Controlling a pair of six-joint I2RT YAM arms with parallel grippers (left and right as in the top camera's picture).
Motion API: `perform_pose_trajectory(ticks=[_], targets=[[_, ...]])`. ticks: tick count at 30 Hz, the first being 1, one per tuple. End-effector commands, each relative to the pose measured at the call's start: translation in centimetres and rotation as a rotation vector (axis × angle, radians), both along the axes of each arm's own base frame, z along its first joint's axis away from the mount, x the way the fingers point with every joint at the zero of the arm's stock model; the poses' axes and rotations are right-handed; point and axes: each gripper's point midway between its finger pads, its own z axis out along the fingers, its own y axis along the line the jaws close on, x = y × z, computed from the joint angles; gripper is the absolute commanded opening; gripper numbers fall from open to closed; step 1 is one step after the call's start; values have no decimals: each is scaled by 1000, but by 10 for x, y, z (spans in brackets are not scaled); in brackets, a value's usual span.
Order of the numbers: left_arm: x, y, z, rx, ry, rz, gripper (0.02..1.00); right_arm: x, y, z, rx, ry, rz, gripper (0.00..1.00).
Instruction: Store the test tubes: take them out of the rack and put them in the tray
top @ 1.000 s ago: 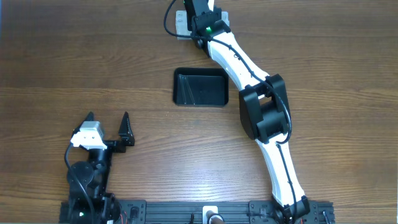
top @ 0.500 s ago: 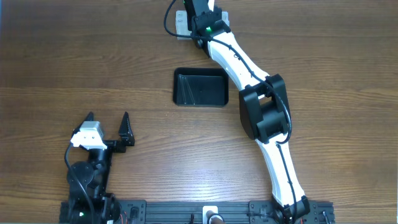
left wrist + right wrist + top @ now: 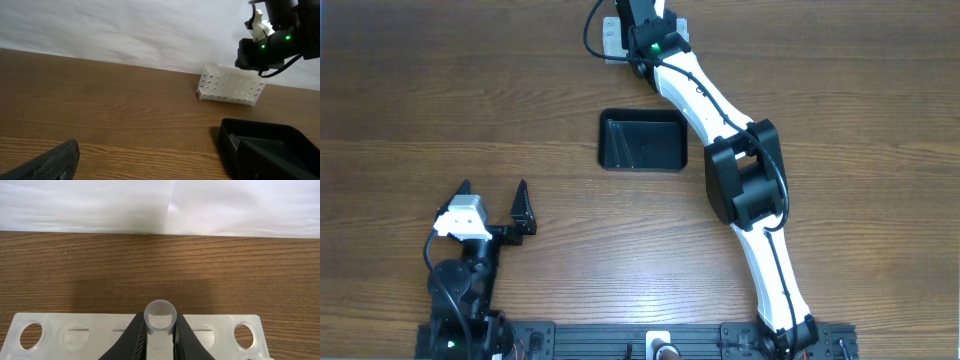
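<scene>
A white test tube rack (image 3: 613, 38) stands at the table's far edge, also visible in the left wrist view (image 3: 231, 86). My right gripper (image 3: 160, 330) hangs right over the rack (image 3: 50, 330), shut on a clear test tube (image 3: 160, 316) whose open mouth faces the camera. The black tray (image 3: 642, 142) lies in the middle of the table, nearer than the rack, with a clear tube lying inside. My left gripper (image 3: 494, 195) rests open near the table's near left side, nothing between its fingers.
The right arm (image 3: 720, 110) stretches diagonally from the near right base across the tray's right side to the rack. A white wall backs the far table edge. Bare wood surrounds the tray and the left gripper.
</scene>
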Motion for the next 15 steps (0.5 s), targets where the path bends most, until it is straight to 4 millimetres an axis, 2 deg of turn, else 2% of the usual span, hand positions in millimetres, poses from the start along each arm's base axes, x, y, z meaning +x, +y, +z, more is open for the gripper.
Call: perform_pose_trajectory(ticks=[1, 5, 9, 12, 15], targets=[[0, -3, -1, -8, 0, -16, 1000, 5, -5, 7, -11, -20, -15, 130], [0, -3, -1, -8, 0, -16, 1000, 5, -5, 14, -16, -30, -10, 130], [0, -3, -1, -8, 0, -16, 1000, 4, -4, 30, -6, -52, -8, 130], [0, -3, -1, -8, 0, -16, 1000, 3, -4, 47, 3, -76, -6, 128], [0, -3, -1, -8, 0, -16, 1000, -1, -3, 73, 11, -111, -3, 123]])
